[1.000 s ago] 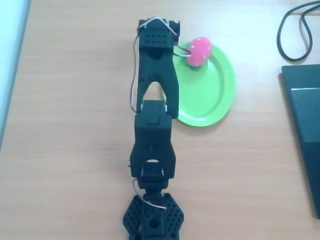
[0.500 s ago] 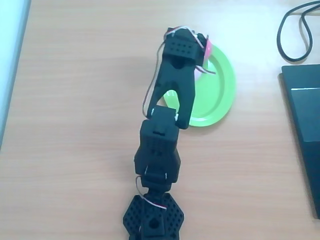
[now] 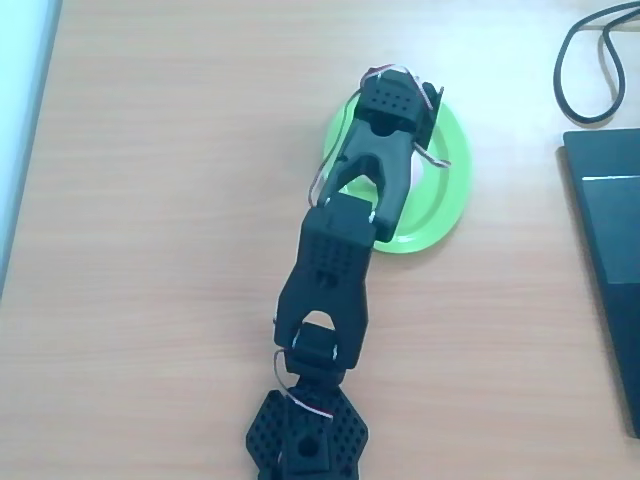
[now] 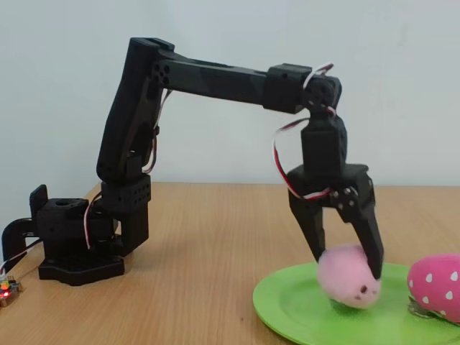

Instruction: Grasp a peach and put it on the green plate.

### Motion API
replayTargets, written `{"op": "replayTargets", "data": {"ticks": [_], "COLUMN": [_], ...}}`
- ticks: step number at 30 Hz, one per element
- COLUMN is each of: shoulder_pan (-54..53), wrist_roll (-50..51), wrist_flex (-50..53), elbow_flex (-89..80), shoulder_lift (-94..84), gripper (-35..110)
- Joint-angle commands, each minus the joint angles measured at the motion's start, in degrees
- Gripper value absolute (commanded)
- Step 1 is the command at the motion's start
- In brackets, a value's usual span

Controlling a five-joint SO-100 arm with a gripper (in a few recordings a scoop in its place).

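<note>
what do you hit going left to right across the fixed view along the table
arm base → green plate's left rim → peach held between the gripper fingers over the plate → pink-red dotted fruit at the right edge

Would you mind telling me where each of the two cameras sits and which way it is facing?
Overhead view: above the table, looking straight down; the whole black arm shows from base to wrist, reaching over the green plate.
Fixed view: beside the table at tabletop height, looking sideways at a pale wall; base, arm and gripper show.
Shared: the arm and the green plate; the peach between the fingers and the red dotted fruit are clear in the fixed view.
</note>
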State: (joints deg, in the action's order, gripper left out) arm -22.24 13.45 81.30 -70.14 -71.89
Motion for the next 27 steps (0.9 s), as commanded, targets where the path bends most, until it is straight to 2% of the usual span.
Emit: {"op": "replayTargets", "data": {"ticks": [1, 11, 27], "shoulder_pan": [-1.1, -0.9, 0.4], "wrist_roll": [0.4, 0.5, 1.9], "wrist_flex": [0.0, 0.1, 2.3], "elbow_flex": [3.3, 7.3, 6.5], "shoulder_lift": [0.3, 4.3, 1.4], "gripper": [27, 28, 46]}}
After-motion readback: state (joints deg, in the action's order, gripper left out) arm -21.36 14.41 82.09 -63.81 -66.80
